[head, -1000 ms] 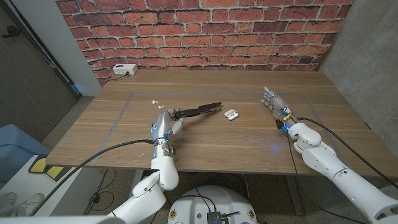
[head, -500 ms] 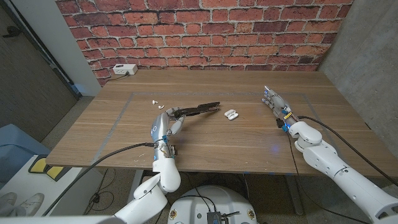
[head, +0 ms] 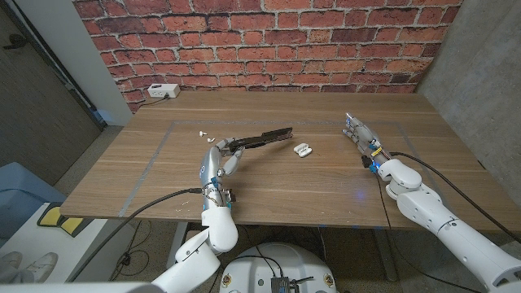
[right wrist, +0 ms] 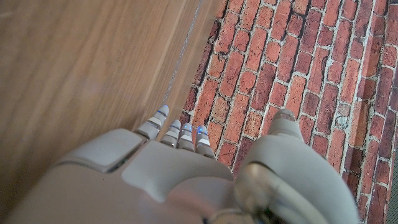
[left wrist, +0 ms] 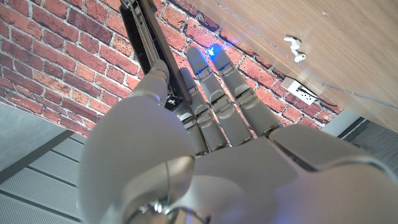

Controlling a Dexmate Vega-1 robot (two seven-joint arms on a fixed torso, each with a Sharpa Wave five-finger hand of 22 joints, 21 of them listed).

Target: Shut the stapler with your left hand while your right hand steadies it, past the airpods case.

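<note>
A long black stapler [head: 259, 140] sticks out from my left hand [head: 216, 165] toward the table's middle, its far end raised off the wood. In the left wrist view the stapler [left wrist: 144, 38] sits between the thumb and the fingers [left wrist: 214, 93] of that hand. A small white airpods case [head: 303, 150] lies on the table just right of the stapler's tip. My right hand [head: 361, 134] waits at the right side of the table, well apart from the stapler, fingers stretched out and holding nothing; its fingertips [right wrist: 176, 132] point along the wood.
Two loose white earbuds [head: 204, 135] lie beyond my left hand; both earbuds show in the left wrist view. A white socket box [head: 164, 90] sits at the back left by the brick wall [head: 269, 45].
The stapler's far end has risen a little and swung slightly toward the back right in my left hand. The right hand has barely moved.
</note>
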